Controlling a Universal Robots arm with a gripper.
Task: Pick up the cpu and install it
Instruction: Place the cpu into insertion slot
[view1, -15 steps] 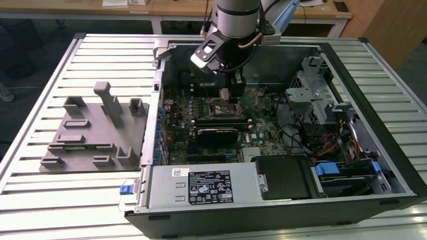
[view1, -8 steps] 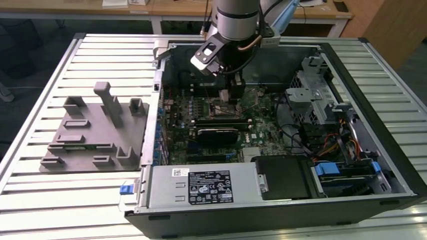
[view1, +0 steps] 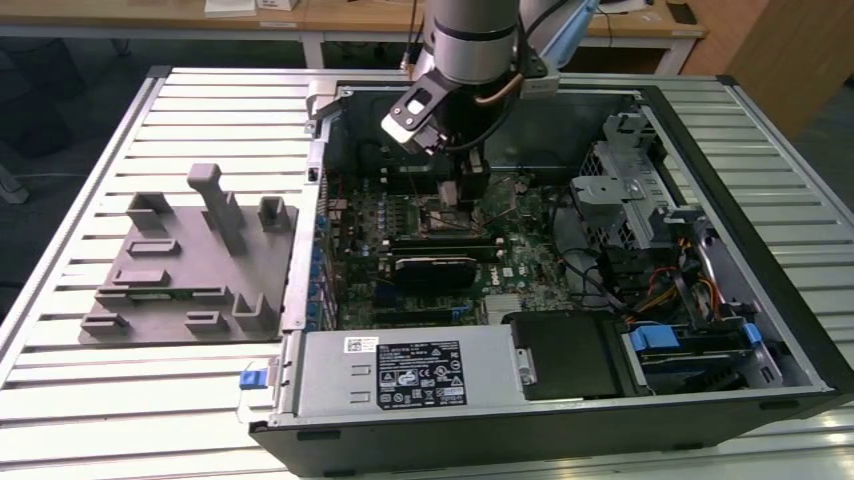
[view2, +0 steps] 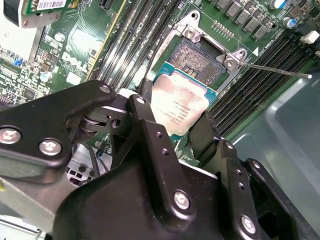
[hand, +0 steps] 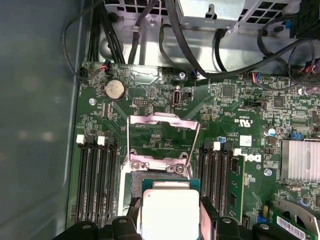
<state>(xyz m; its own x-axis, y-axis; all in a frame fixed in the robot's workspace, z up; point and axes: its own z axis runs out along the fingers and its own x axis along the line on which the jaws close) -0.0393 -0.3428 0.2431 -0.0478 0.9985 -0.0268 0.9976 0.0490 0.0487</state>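
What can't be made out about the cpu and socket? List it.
- Second wrist view: the cpu, held by the gripper, covers part of the socket; contact cannot be told.
- First wrist view: the picture's edge cuts off the cpu.
- Exterior view: the gripper hides the socket's middle.

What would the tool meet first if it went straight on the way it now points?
Probably the open socket, just beyond the cpu the tool holds; the gap between them is unclear.

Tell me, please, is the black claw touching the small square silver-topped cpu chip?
Touching. In the second wrist view the claw grips the cpu: its fingers press on opposite edges with no gap.
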